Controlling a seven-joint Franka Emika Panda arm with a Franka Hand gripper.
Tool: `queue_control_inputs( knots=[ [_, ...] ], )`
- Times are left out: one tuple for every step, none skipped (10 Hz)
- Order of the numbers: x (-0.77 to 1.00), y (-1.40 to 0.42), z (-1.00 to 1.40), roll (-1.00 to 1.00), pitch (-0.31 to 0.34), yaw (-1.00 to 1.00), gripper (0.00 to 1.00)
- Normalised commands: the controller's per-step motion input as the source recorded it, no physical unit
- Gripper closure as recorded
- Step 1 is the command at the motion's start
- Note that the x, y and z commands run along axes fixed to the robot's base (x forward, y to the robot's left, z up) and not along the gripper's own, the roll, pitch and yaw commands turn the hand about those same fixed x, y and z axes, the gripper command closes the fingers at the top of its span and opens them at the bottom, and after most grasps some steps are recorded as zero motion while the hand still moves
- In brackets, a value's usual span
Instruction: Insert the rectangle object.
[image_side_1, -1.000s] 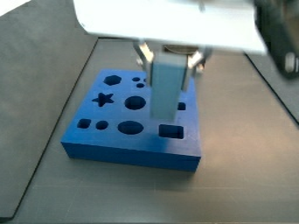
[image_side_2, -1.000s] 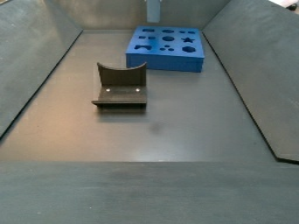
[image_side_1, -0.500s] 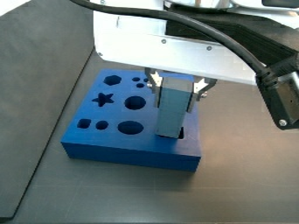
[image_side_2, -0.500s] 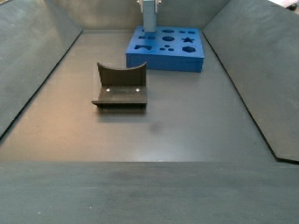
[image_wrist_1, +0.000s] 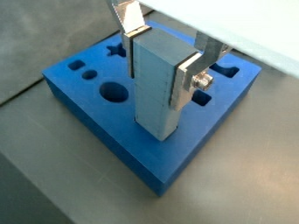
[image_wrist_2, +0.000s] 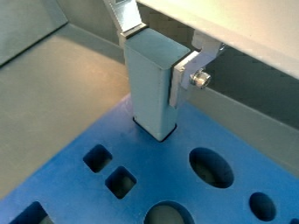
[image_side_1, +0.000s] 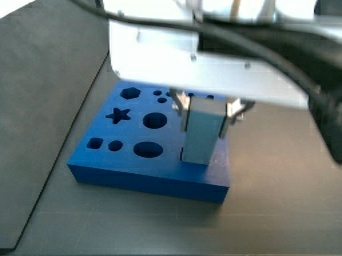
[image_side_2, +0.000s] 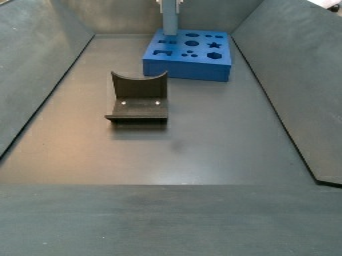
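Since half a second ago your claw (image_wrist_1: 163, 54) has sunk lower, clamping the one rectangle object (image_wrist_1: 158, 83) upright, its foot now inside a hole of the single blue board (image_wrist_1: 105, 118).

Claw (image_wrist_1: 163, 48) lowered; rectangle object (image_wrist_1: 156, 86) apparently now entering blue board (image_wrist_1: 117, 131) hole

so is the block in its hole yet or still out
Partly in. In both wrist views the block's lower end sits in the board's rectangular hole, most of it standing upright above, with the gripper shut on it.
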Motion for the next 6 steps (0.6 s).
queue_control_inputs(
  knots=[
    [0.01, -0.08, -0.87, 0.14, -0.006, 0.11, 1.00],
    [0.00, 0.00, -0.76, 0.01, -0.043, 0.13, 1.00],
    [-0.11, 0.00, -0.54, -0.11, -0.083, 0.03, 1.00],
    [-0.01, 0.00, -0.11, -0.08, -0.050, 0.00, 1.00],
    [0.00, 0.03, 0.00, -0.03, 0.000, 0.00, 1.00],
    [0.00, 0.00, 0.00, 0.00, 0.000, 0.00, 1.00]
  ],
)
